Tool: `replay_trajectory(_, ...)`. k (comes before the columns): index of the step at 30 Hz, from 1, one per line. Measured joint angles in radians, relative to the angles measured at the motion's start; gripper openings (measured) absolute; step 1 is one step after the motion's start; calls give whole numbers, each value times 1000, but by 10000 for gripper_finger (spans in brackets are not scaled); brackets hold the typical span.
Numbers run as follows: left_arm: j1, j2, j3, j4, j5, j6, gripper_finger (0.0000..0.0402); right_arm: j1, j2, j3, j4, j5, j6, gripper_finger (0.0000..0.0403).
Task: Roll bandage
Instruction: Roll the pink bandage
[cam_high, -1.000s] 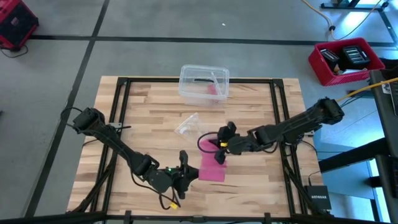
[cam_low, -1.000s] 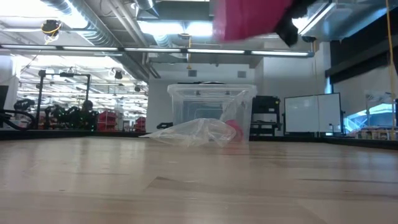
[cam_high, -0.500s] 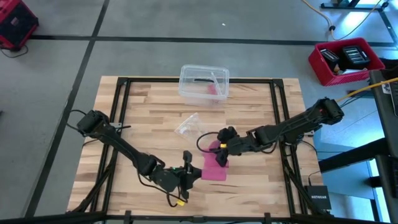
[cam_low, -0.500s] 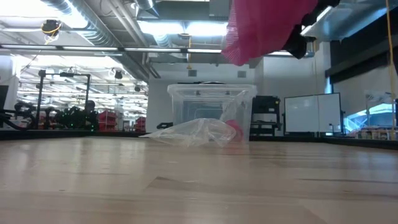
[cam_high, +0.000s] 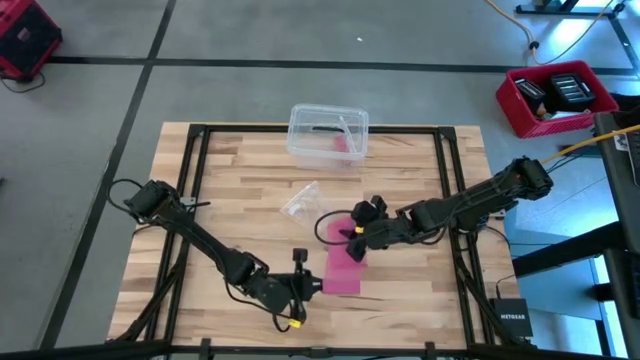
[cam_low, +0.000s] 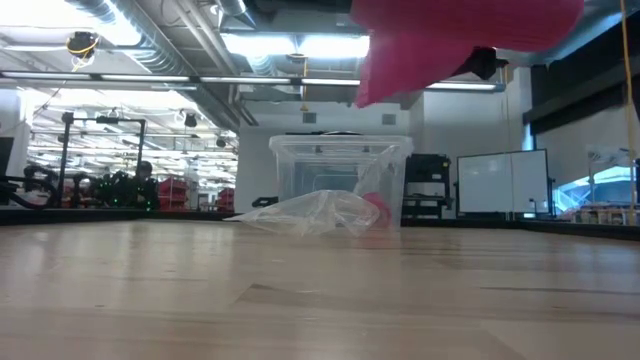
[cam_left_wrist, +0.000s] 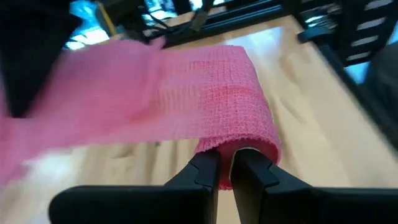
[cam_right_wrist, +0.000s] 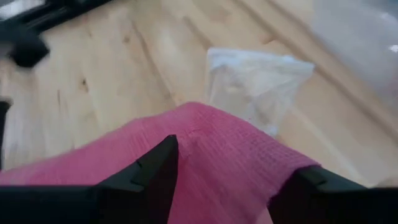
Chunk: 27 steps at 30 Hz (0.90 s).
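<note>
pink fabric, 1 bandage (cam_high: 344, 262), spans 2 grippers at lower centre: left gripper (cam_high: 306, 284) clamped on it, right gripper part open around it.

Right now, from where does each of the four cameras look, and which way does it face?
High: overhead, facing down; both arms, bandage, clear box.
Low: table height, facing the room; bandage overhead, wrapper.
Left wrist: past left fingers shut on the bandage roll.
Right wrist: past right fingers part open around the strip.
All four share the bandage.
</note>
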Motion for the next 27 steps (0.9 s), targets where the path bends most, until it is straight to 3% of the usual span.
replay_trajectory(6, 14, 16, 1, 1, 57, -68, 21, 1, 3, 0, 16, 48, 1, 205)
replay_trajectory(11, 19, 41, 1, 13, 93, -106, 21, 2, 3, -17, 43, 169, 51, 204)
replay_trajectory(13, 19, 50, 1, 9, 103, -115, 21, 1, 3, -32, 56, 152, 54, 205)
replay_trajectory(17, 17, 70, 1, 24, 133, -136, 21, 1, 3, -61, 59, 38, 82, 205)
replay_trajectory(24, 17, 75, 1, 29, 146, -136, 21, 2, 4, -77, -17, -455, 94, 205)
replay_trajectory(27, 18, 75, 1, 29, 146, -136, 21, -4, -2, -77, -37, -528, 97, 205)
